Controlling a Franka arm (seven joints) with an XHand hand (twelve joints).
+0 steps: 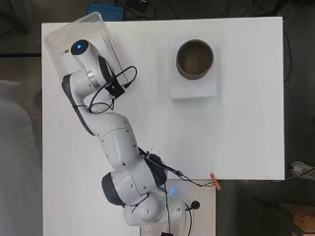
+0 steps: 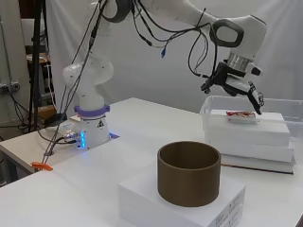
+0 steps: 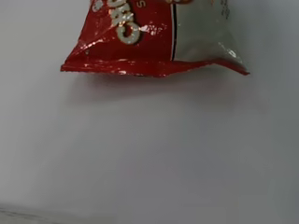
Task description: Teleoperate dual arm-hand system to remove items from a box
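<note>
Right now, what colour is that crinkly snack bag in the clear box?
The snack bag is red with a silvery-white part, clearest in the wrist view.

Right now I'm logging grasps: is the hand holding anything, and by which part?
Nothing is held. The hand hovers above the red snack packet in the clear box, fingers relaxed.

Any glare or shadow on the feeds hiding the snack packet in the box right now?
Wrist view: snack packet shows glossy highlights, casts a soft shadow on the white floor, and is cut off at the frame edge. Overhead view: the arm covers the clear box, hiding the packet. Side view: even light, the hand hangs above the packet; its fingertips are hard to make out.
</note>
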